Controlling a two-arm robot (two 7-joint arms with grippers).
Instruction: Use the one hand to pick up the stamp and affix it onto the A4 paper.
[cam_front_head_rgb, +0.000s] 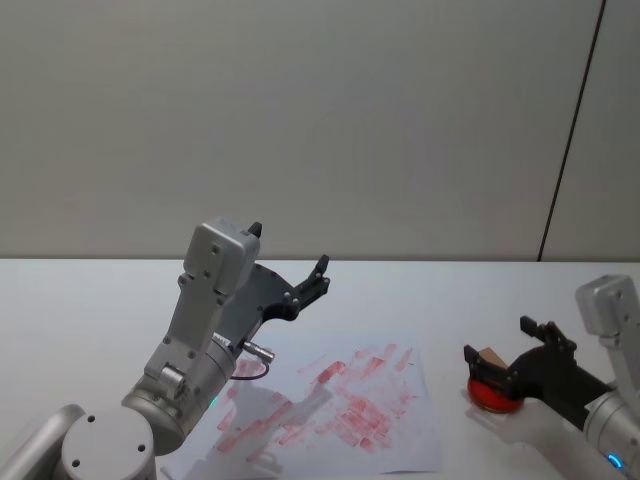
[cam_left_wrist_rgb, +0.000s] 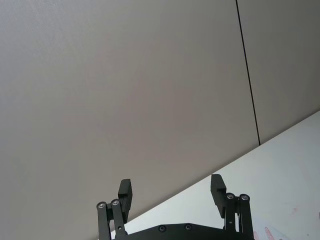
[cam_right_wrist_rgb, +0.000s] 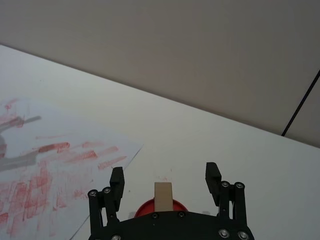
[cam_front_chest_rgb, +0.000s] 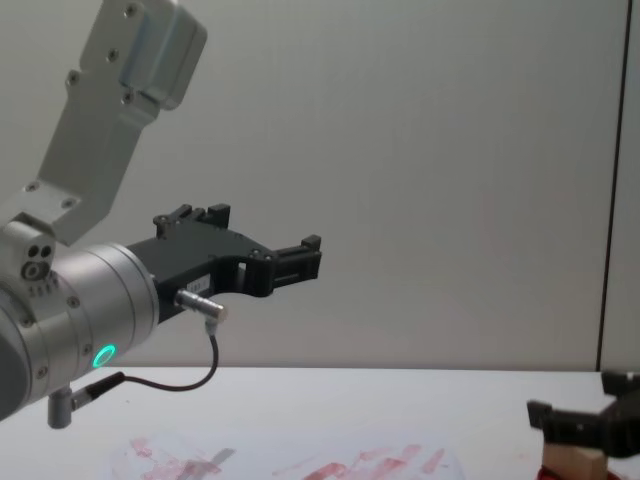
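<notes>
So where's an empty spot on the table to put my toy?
Bare table lies left of the A4 paper, and behind it toward the wall. It's crowded at the right, where the right gripper straddles the stamp on the red pad.

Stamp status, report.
Right hand open, straddling stamp on red pad. Left hand open, raised above A4 paper. Nothing blocking.

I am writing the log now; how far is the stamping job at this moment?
Late stage. The right gripper is open around the wooden stamp, which stands on the red pad; it has just been released. Left to do: draw the open right hand back; the paper carries red marks. The left gripper is raised, open.
</notes>
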